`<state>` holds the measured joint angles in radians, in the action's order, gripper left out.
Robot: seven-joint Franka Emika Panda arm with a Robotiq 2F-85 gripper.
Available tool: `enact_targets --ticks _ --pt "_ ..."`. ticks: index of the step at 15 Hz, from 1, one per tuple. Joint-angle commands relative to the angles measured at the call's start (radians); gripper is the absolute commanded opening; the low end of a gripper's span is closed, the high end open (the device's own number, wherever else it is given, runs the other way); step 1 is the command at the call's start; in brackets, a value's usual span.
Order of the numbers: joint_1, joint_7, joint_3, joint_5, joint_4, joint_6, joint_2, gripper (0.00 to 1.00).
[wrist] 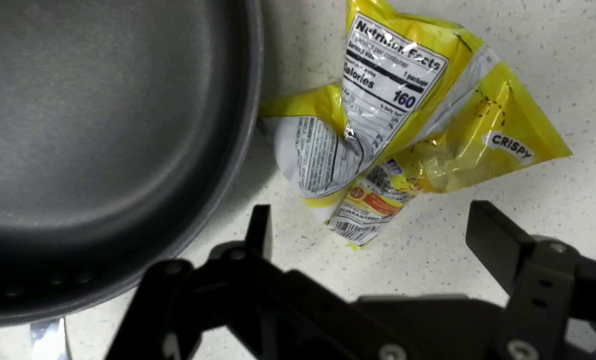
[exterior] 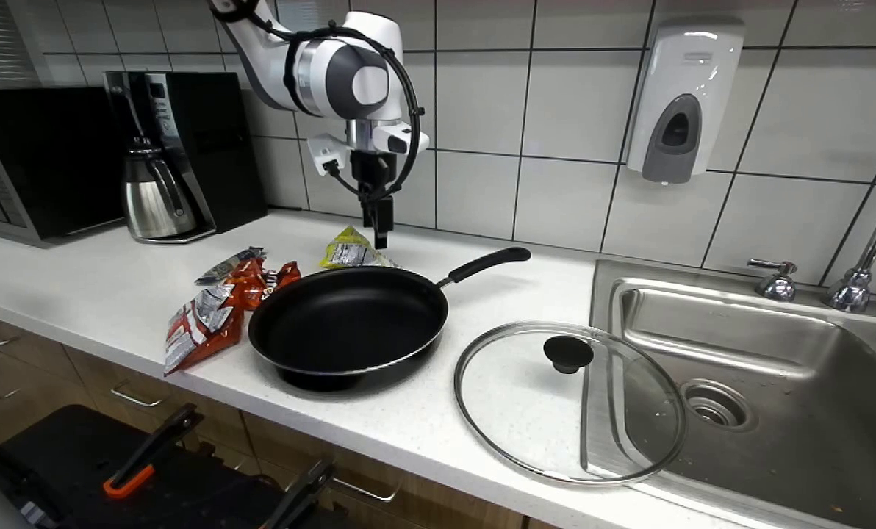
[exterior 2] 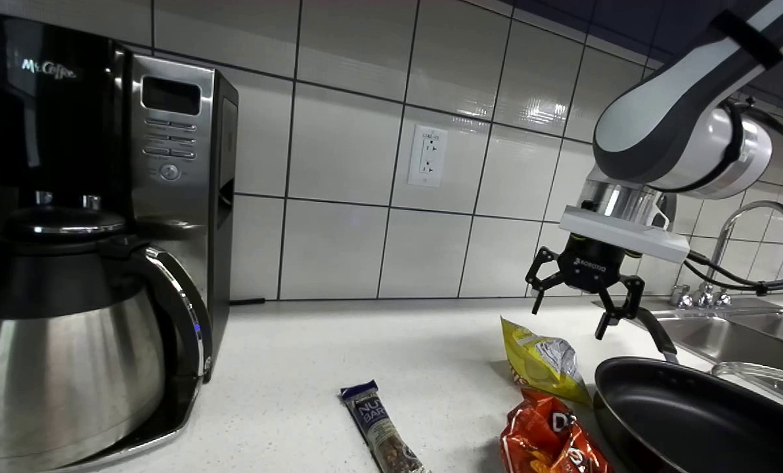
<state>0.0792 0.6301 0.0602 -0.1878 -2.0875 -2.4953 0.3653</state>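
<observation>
Found a pale counter (exterior: 100, 286) along a white tiled wall (exterior: 577, 95). In an exterior view, noted a soap dispenser (exterior: 684, 99) above the sink (exterior: 791, 455), visible here alone; also a glass lid (exterior: 555, 404) lying across the sink's left edge, and a yellow snack bag (exterior: 351, 254) on the far side of a black pan (exterior: 346, 316). In the wrist view, read a nutrition panel (wrist: 385, 80) and "CRISPY" on the bag, legible nowhere else; cannot confirm contact between bag and pan. In an exterior view, noted a wall outlet (exterior 2: 427, 156), shown only here, and a nut bar (exterior 2: 381, 430) at the near side. Observed the arm (exterior 2: 667, 125) extended from the right, bent at the wrist, with the gripper (exterior 2: 569, 320) pointing down near the bag, spread wide and holding nothing.
</observation>
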Motion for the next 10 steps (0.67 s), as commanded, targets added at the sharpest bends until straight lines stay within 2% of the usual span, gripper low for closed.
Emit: enact_targets --ticks 1,10 --pt "-0.01 -0.007 -0.022 -0.055 0.016 -0.025 0.022 1.0" --pt "-0.011 -0.002 -0.029 -0.122 0.016 -0.049 0.047 1.0"
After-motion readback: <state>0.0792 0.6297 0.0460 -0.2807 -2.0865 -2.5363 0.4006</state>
